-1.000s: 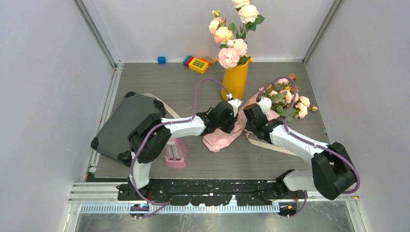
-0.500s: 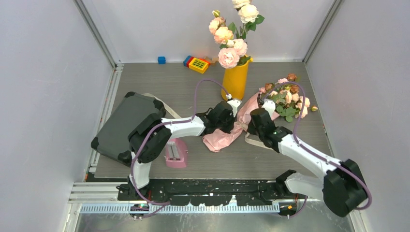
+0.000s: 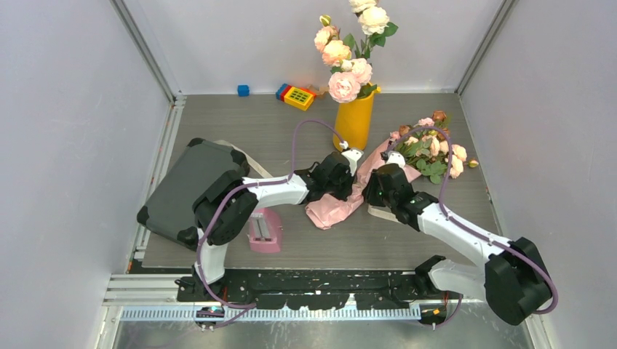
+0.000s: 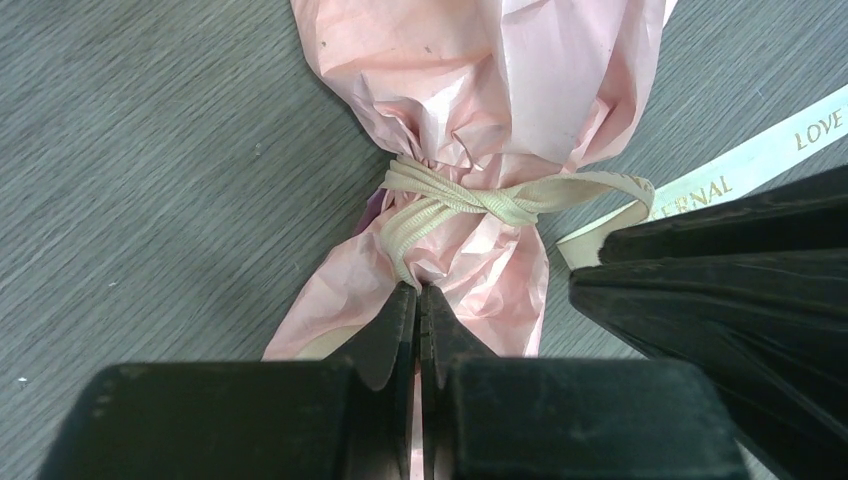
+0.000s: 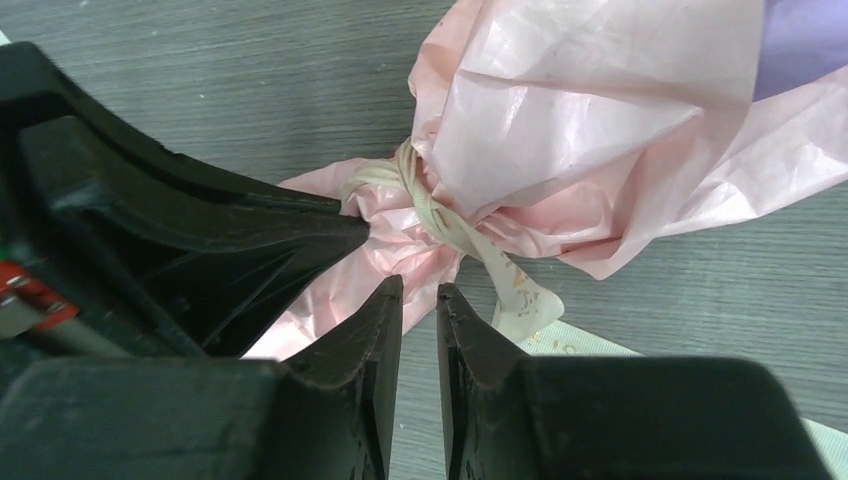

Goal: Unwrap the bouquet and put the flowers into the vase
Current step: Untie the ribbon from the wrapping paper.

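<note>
Aiming to undo the beige ribbon [image 4: 450, 205] round the bouquet [image 3: 342, 203] lying on the tabletop [image 3: 240, 123] near the vase [image 3: 353, 123], I'd leave my clenched left gripper [image 4: 418, 300] at the paper tail and close the slightly parted, empty right gripper [image 5: 420, 290] on the ribbon's loose end, pulling gently.

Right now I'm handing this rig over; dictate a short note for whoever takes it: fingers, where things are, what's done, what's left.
Left gripper: fingers shut, tips on the bouquet paper just below the ribbon knot; a pinch can't be confirmed.
Right gripper: fingers slightly apart, empty, beside the knot.
Bouquet lies near the vase, which holds large roses.
Done: nothing visible; ribbon tied, paper on.
Left: untie, unwrap, put the flowers in the vase.
</note>
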`<state>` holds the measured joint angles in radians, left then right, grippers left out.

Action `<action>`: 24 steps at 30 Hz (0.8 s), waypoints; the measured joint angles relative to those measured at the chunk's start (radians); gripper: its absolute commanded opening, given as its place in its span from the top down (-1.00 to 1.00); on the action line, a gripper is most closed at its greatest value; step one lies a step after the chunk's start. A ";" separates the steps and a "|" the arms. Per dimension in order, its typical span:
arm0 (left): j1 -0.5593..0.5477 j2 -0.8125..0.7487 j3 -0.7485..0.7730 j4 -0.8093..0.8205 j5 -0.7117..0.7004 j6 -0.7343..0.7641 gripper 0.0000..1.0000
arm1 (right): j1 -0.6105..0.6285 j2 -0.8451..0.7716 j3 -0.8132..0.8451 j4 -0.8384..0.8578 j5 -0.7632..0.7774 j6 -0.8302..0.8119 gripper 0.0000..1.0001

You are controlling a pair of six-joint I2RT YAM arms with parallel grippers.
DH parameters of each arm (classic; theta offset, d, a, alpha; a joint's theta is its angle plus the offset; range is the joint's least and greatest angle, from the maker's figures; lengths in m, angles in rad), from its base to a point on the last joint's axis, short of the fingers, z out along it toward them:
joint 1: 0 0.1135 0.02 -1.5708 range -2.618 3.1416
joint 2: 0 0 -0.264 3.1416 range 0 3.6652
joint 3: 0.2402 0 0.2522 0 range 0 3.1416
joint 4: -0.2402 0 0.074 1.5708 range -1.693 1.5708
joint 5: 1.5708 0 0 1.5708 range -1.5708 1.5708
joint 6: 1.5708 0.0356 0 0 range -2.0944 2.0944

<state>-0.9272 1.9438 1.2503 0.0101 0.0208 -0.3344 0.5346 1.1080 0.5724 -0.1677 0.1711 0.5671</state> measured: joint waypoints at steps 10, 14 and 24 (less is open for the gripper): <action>0.000 0.000 0.000 0.000 0.006 0.002 1.00 | 0.000 0.081 0.022 0.048 0.023 -0.040 0.52; 0.000 0.000 0.000 -0.002 0.007 0.002 1.00 | 0.000 0.110 0.047 0.060 0.035 -0.057 0.52; 0.000 0.000 0.001 -0.003 0.007 0.002 1.00 | 0.000 0.179 0.074 0.070 0.053 -0.087 0.59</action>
<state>-0.9272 1.9438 1.2514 0.0067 0.0280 -0.3321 0.5346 1.2865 0.6460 -0.0975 0.2237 0.4801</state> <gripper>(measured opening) 0.016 0.217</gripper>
